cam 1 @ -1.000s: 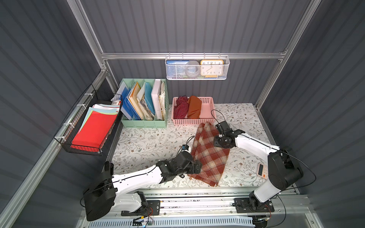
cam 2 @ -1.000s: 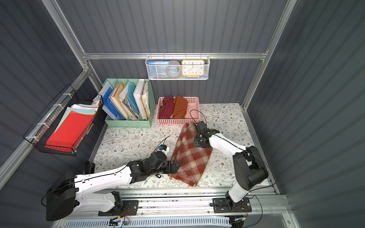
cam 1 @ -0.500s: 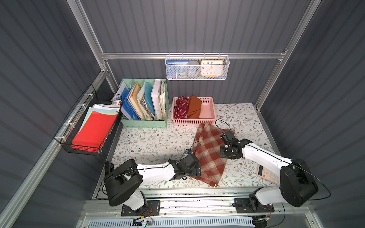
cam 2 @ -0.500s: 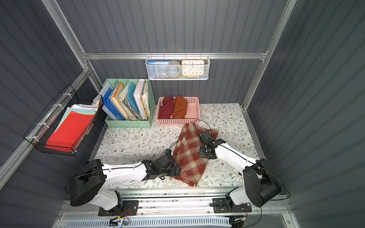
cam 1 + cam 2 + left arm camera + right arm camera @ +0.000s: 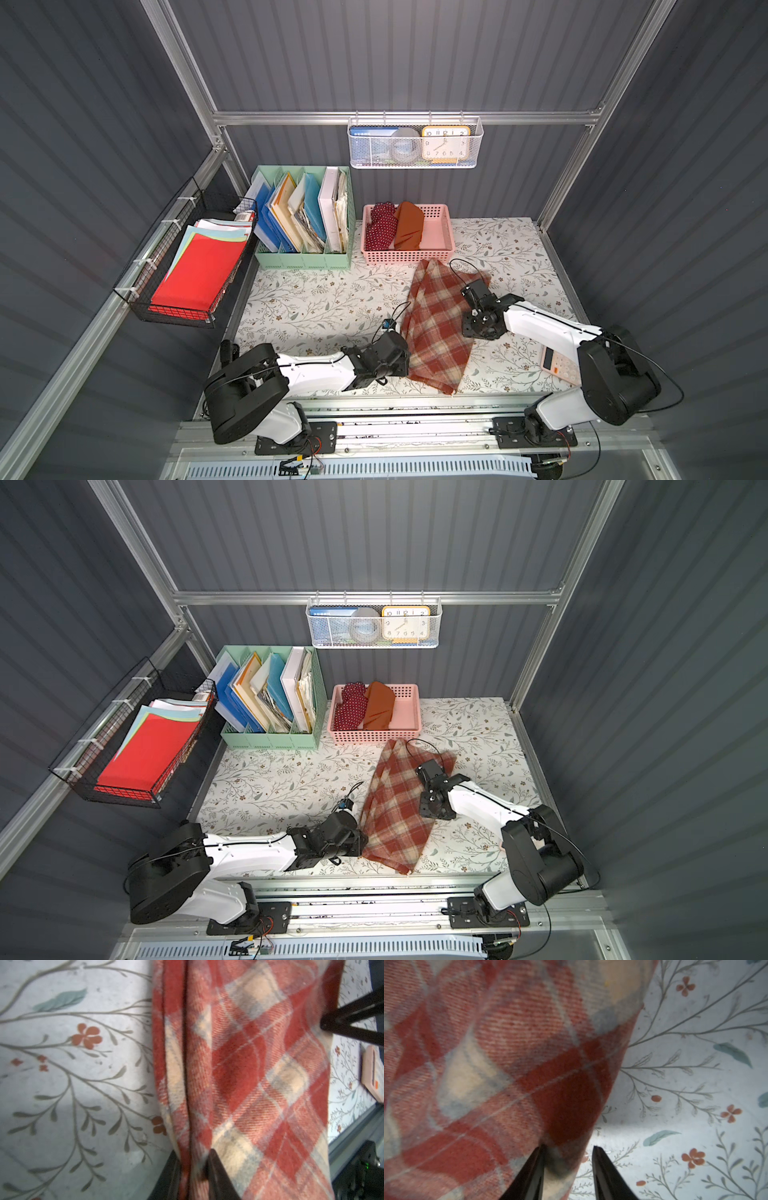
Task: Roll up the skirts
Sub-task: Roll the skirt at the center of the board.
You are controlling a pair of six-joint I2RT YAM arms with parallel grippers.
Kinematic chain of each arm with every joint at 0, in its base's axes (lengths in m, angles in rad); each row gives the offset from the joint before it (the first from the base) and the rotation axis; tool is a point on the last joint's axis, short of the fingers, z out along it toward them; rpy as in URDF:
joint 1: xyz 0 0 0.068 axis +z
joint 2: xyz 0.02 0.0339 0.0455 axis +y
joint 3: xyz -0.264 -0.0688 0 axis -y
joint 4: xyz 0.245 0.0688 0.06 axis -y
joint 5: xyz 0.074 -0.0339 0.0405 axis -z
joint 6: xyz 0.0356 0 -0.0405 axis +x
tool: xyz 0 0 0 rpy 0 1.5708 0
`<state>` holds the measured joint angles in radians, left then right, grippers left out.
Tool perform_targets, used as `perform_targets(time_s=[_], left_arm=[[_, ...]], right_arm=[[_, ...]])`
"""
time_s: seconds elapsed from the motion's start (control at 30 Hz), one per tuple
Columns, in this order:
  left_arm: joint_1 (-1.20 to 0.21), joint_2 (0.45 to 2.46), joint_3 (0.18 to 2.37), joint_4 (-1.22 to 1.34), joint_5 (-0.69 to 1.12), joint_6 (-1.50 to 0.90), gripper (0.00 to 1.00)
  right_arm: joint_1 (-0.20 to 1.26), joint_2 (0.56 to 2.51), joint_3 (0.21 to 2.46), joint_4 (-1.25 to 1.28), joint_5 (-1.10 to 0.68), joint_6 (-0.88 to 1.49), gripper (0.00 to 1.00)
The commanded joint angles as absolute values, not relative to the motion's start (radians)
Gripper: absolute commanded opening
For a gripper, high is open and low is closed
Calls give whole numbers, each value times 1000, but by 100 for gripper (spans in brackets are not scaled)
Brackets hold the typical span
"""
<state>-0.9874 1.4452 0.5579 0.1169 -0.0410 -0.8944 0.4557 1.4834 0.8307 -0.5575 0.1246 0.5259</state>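
Floral-patterned table point(image 5: 316, 299) fills the floor of a grey-walled booth. On it the plaid skirt point(image 5: 436, 324) lies flat, a little right of centre. It runs lengthwise from just in front of the pink basket point(image 5: 407, 257) at the far side to almost the table's near edge.

The left gripper point(image 5: 193, 1159) sits at the skirt's left edge, towards the near end. Its jaws are closed narrow on a doubled-over fold of that edge, with cloth pinched between the fingers point(image 5: 216, 1167).

The right gripper point(image 5: 569, 1149) is at the skirt's right edge, farther back than the left one. Its jaws stand partly apart and straddle that edge, one finger over the cloth and one over bare table, not gripping it.

The dotted skirt point(image 5: 380, 226) and orange skirt point(image 5: 409, 226) lie side by side in the basket, well apart from both grippers.
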Motion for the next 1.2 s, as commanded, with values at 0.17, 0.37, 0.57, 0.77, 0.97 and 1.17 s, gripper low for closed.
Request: perform_targets(time_s=[0.17,0.37,0.57,0.77,0.97,1.17], left_arm=[[-988,1410,606,196,104,-838,0],[-932,1401,727,84,226,-805,0],[-733,1428,701,122,508,-825,0],[-680,1500,716,192,663,-847,0],[-668,1541,706,226,712,-874,0],[-647,1538,672,269,736,-922,0]], right_arm=[[470,1406,815,-596,145,525,44],[688,1182,795,-695,247,538,58],[1063,1002,751,-793,426,655,69],[1361,992,718,-735,630,622,90],[1416,1204,815,-714,688,536,98],[1440,1410,877,-695,728,516,99]])
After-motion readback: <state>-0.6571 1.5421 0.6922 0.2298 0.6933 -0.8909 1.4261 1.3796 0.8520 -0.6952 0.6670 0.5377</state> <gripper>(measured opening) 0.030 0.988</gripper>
